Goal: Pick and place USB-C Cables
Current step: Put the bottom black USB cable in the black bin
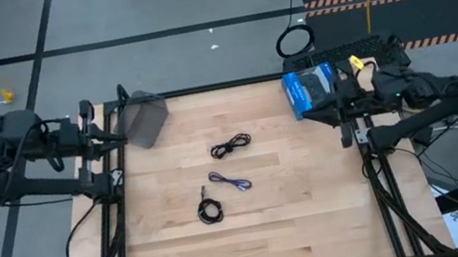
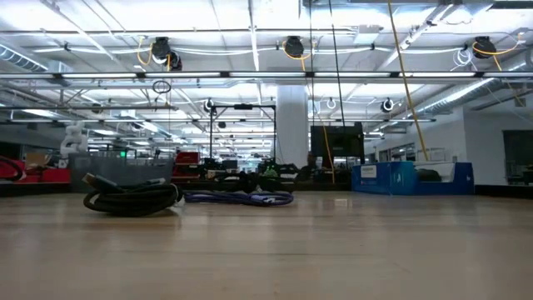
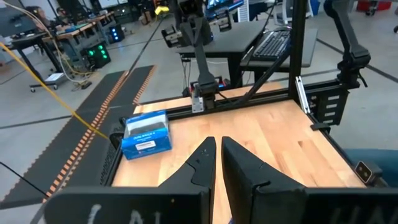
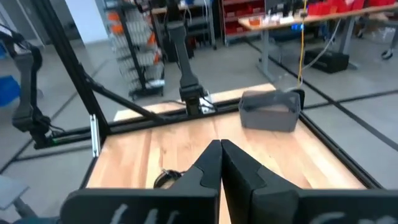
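Three cables point(image 1: 223, 176) mid-table; both hands point(image 3: 217, 163) point(image 4: 221, 160) together at opposite edges.

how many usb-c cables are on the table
3: a black cable nearest the table's far edge, the purple-blue cable at mid-table, and another black cable just nearer and left of it.

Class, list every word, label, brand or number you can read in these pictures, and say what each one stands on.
None can be read.
Blue box: white label with print, too blurred to read.
Blue bins in the room behind: white marks, too small to read.
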